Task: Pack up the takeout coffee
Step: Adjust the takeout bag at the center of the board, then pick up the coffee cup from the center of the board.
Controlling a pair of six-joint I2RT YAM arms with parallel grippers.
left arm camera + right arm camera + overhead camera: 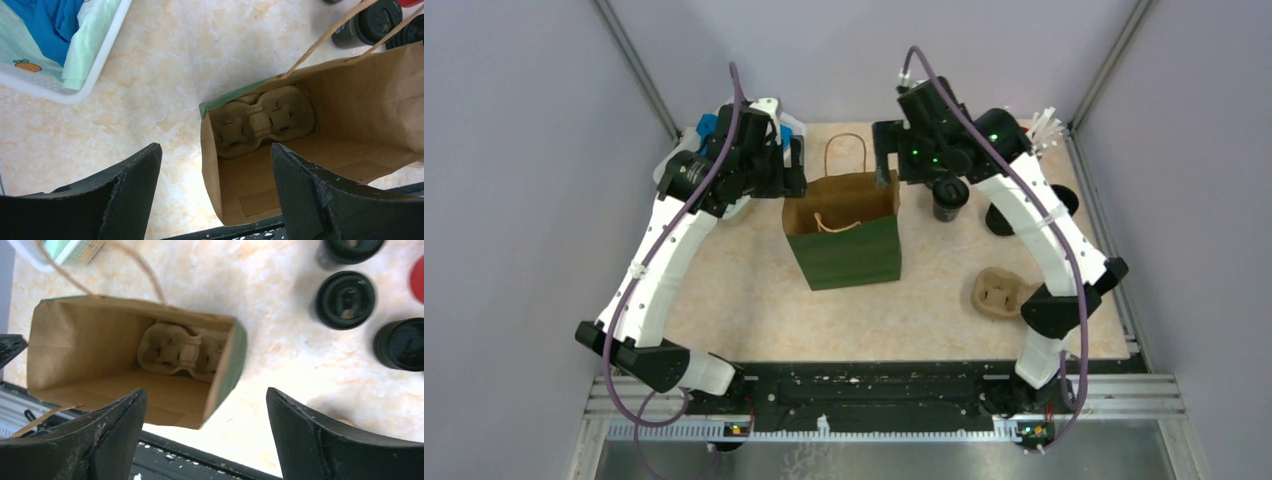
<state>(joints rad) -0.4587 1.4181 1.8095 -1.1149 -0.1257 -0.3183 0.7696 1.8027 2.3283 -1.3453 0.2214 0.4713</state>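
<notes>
Paper bag (844, 235) stands upright on the table (744, 290), mouth open. A pulp carrier (262, 120) lies at its bottom and fills the bag's floor from end wall to end wall. Left gripper (215, 150) hangs above the bag's left rim, right gripper (205, 392) above its right rim. Both sets of fingers are spread wide and hold nothing. Coffee cups (345, 300) - two in the right wrist view, lids on - stand on the table right of the bag, a strip of tabletop between them and the bag's wall. A white basket (75, 90) sits left of the bag.

Even, soft overhead light, no glare. Faint shadows beside the paper bag (849, 250) on the table (744, 290). Left wrist view sharp, right wrist view blurred by motion, mild wide-angle stretch at edges.
</notes>
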